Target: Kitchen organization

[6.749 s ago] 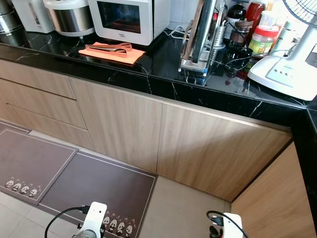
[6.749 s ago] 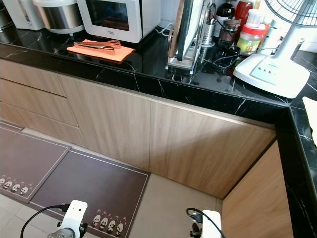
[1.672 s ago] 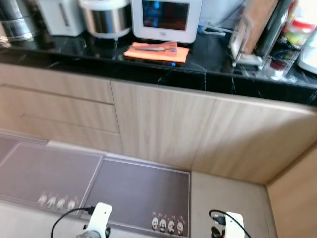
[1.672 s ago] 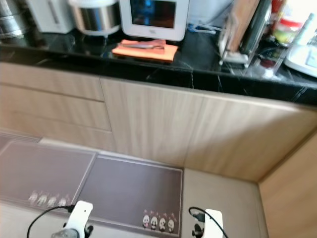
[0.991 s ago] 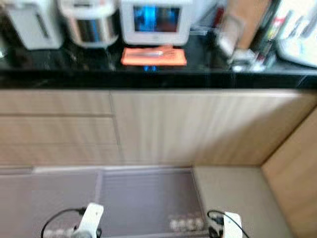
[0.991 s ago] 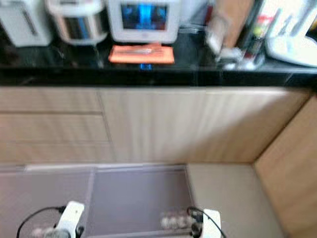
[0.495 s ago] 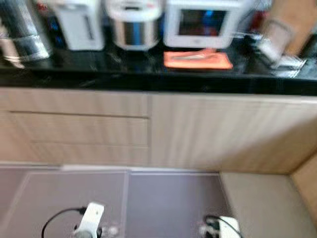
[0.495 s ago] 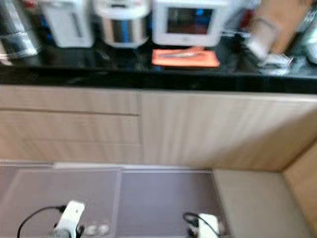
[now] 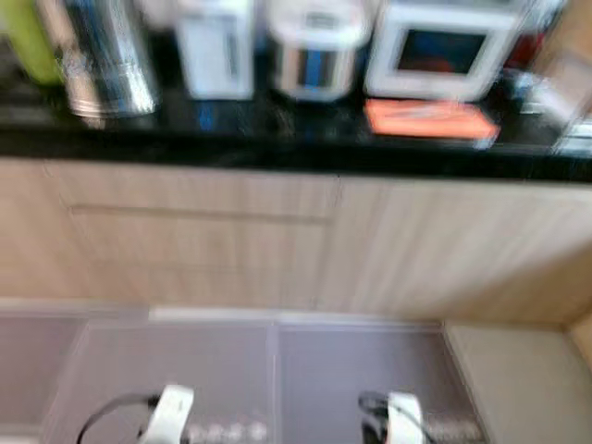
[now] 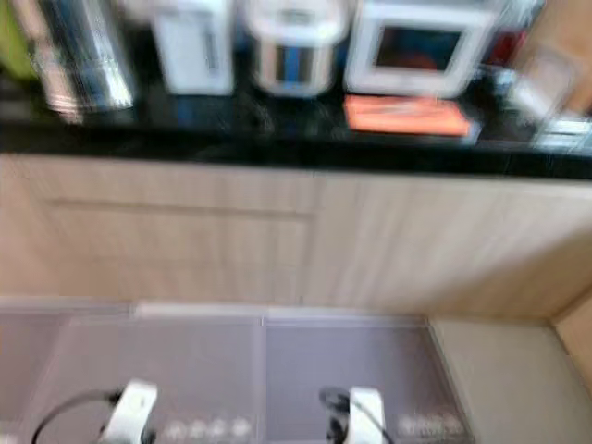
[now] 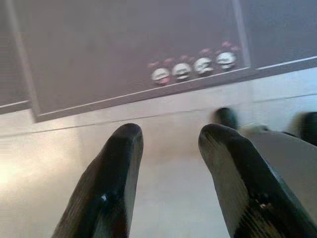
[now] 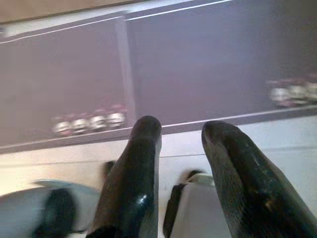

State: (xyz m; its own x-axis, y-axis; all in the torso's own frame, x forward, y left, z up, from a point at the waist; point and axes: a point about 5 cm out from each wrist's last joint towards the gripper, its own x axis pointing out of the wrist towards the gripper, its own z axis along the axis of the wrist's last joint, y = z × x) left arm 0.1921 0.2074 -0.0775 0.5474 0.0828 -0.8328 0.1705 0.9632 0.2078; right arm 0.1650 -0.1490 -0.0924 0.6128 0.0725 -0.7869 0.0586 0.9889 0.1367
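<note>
Ahead, along our black counter, we make out – blurred – a steel pot, a white kettle, a rice cooker, a microwave and an orange cloth. Our left gripper and right gripper hang over grey mats – fingers apart, empty.

Glossy black stone-look counter, matt pale wood-grain cabinet fronts, shiny metal pot, orange cloth

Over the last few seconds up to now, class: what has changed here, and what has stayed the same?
The camera has swung to the robot's left along the counter: the fan has left view, and a steel pot has come in. The orange cloth has not moved on the counter. Both pincers, left pincer and right pincer, hang open over the mats, holding nothing.
</note>
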